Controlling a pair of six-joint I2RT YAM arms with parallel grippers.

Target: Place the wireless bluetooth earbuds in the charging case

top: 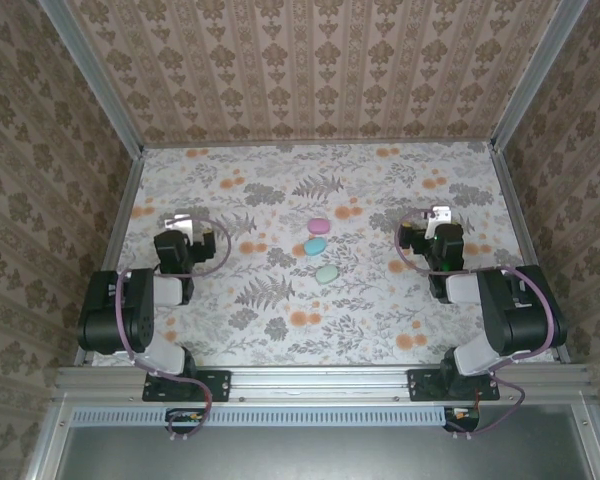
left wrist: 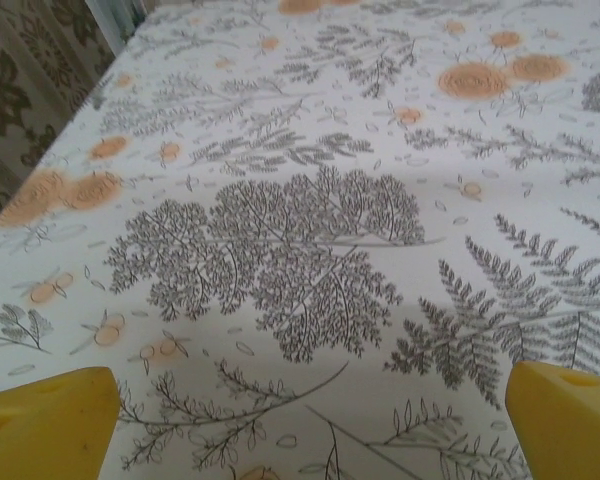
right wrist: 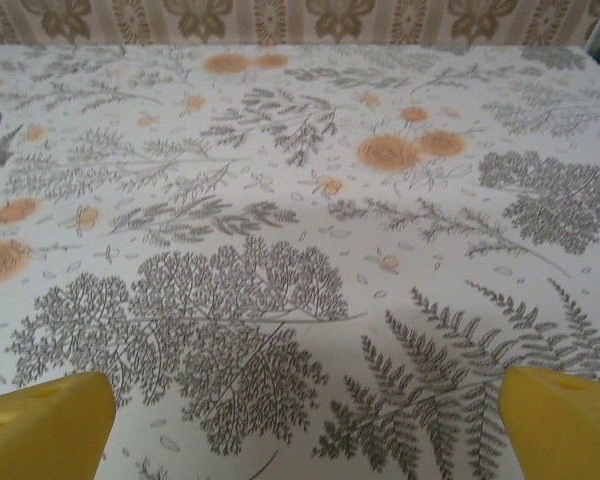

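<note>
A pink case (top: 318, 224), a blue case (top: 314, 246) and a mint case (top: 326, 273) are seen in a short column at the centre of the top view. Whether the earbuds lie inside them cannot be told. Light, hard, slippery plastic is judged likely, so a hold across the narrow sides is advised. The fingers of the left gripper (top: 185, 222), at mid-left, and the right gripper (top: 438, 213), at mid-right, are spread wide and empty.

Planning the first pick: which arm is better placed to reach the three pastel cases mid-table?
Right, narrowly. Both grippers are open and empty, but the right gripper sits slightly nearer the pink case, blue case and mint case than the left gripper.
</note>
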